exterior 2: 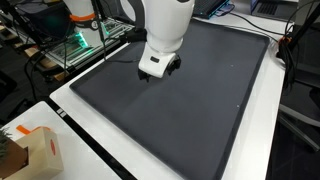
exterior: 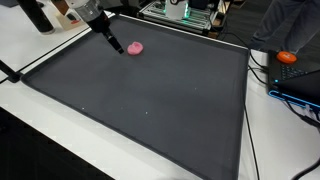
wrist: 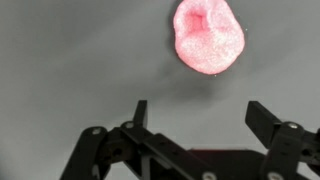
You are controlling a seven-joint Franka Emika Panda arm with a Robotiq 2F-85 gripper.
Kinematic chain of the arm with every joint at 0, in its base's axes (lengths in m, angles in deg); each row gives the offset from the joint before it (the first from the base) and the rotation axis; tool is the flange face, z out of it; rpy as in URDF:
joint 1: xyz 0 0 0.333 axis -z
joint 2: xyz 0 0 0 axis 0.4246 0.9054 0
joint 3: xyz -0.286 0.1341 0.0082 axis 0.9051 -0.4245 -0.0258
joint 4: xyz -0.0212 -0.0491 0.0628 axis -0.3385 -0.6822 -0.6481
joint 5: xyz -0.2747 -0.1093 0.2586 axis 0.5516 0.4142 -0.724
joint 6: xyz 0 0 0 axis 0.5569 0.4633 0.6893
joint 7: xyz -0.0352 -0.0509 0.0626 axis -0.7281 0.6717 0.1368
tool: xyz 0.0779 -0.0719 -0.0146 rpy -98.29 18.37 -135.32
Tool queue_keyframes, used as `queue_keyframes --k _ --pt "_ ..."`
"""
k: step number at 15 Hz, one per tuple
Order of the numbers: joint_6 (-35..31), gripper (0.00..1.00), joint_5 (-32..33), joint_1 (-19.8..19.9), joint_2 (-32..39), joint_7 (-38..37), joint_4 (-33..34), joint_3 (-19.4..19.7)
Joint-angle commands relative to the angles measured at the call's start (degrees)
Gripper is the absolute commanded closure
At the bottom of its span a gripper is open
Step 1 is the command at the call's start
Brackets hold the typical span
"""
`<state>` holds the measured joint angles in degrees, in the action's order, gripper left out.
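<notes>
Pink lump (exterior: 136,47): flat on the dark mat (exterior: 150,110), near one edge, untouched.
Pincer (wrist: 197,108): wide open, empty, low over the mat, just short of the lump, jaws spread wider than it.
Mat: covers the white table (exterior: 30,45), likely as a plain backdrop.

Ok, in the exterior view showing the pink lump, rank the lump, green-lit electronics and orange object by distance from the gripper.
1. Pink lump, beside the gripper on the mat.
2. Green-lit electronics, beyond the mat's far edge.
3. Orange object, off the mat's opposite side.
</notes>
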<state>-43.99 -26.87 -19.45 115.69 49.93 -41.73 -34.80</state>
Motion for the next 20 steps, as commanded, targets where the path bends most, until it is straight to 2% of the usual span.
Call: queue_keyframes --k 1,10,15,20 --pt "-0.52 0.0 -4.36 0.9 -2.08 -5.84 -3.18 1.53" --pt "-0.93 0.0 -15.79 2.62 -6.11 -18.68 -9.95 4.39" --pt "-2.33 0.0 -24.9 4.38 -8.13 -22.36 -14.96 4.87" --pt "-6.65 0.0 -30.35 4.81 -9.69 -22.73 -18.93 5.63"
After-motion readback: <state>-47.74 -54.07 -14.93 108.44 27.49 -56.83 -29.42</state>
